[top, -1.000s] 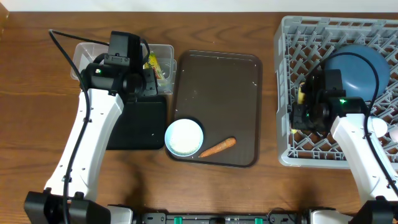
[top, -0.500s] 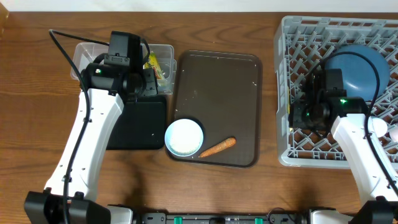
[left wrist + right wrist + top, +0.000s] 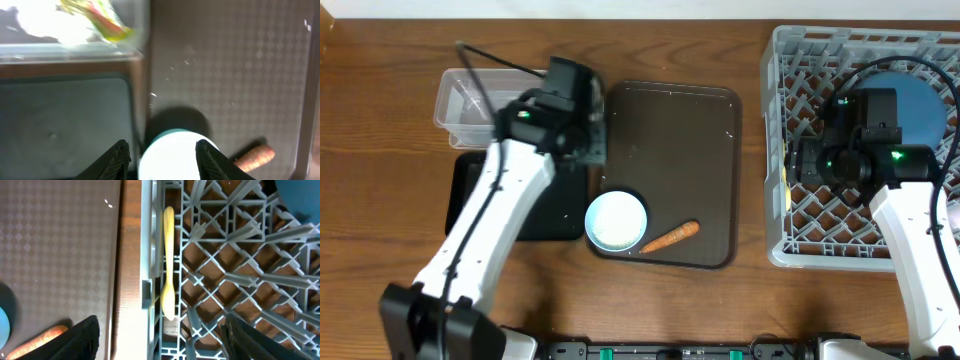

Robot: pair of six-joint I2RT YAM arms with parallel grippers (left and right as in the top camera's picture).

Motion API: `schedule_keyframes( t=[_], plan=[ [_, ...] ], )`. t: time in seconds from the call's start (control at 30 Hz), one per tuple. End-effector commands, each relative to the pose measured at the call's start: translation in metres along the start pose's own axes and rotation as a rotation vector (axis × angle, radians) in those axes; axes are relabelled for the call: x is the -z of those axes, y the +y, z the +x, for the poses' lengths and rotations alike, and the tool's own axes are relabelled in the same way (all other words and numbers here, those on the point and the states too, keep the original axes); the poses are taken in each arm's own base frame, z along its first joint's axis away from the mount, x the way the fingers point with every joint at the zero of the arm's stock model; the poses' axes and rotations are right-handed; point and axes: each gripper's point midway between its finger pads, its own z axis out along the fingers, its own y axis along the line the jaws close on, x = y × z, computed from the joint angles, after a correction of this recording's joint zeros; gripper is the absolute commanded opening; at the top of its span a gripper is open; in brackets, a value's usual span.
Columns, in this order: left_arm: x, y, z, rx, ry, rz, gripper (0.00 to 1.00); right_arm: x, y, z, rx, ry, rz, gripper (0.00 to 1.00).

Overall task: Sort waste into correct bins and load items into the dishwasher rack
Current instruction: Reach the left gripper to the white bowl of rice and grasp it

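Along the right edge of the surface (image 3: 380, 200) stands the dishwasher rack (image 3: 778, 150), its pegs made to keep dishes in place. Left of it, mid-surface, lies the dark brown tray (image 3: 670, 150), which serves as the staging spot for what is not yet sorted. The shallow black tray (image 3: 565, 215) and the clear tub (image 3: 470, 100) sit side by side toward the far left corner, within the left arm's reach as bins. The dark blue dish (image 3: 928, 105) rests in the rack's far right part, partly hidden by the right arm.

The light blue bowl (image 3: 616, 221) sits on the brown tray's near left corner; whether its white inside is rice I cannot tell. Just beside it lies the carrot stick (image 3: 670, 237), apparently awaiting a bin. The cream spoon (image 3: 168, 265) lies lengthwise in the rack against its left wall, the slot keeping it from rolling. The yellow-green wrapper (image 3: 97, 17) is inside the tub.

The right claw (image 3: 164, 336) hangs above the spoon, spread wide and empty. The left claw (image 3: 162, 150) is partly spread, holding nothing, over the seam between the black and brown trays, pointed toward the bowl.

No brand, label or writing can be read.
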Motion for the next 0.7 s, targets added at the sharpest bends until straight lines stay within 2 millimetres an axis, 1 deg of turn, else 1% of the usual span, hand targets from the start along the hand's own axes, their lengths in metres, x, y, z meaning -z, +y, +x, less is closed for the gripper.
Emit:
schedule_keyframes(
  t=[0.0,0.07,0.2,0.33,0.5,0.67],
  plan=[
    [-0.021,-0.021,0.018,0.011,0.079,-0.001,0.46,0.003,-0.002,-0.001,0.0,-0.003,0.0,0.79],
    [-0.032,-0.036,0.031,0.018,0.13,-0.007,0.45,0.003,-0.002,-0.001,0.0,-0.002,0.001,0.79],
    [-0.05,-0.057,0.055,0.0,0.21,-0.025,0.45,0.003,-0.003,0.0,0.0,-0.001,0.001,0.78],
    [-0.069,-0.07,0.08,-0.023,0.298,-0.063,0.45,0.003,-0.003,0.001,0.0,0.003,0.002,0.78],
    [-0.088,-0.072,0.104,-0.02,0.387,-0.119,0.45,0.003,-0.007,0.002,-0.001,0.007,0.024,0.79],
    [-0.099,-0.067,0.114,-0.022,0.437,-0.152,0.45,0.003,-0.007,0.002,0.001,0.007,0.027,0.78]
  ],
)
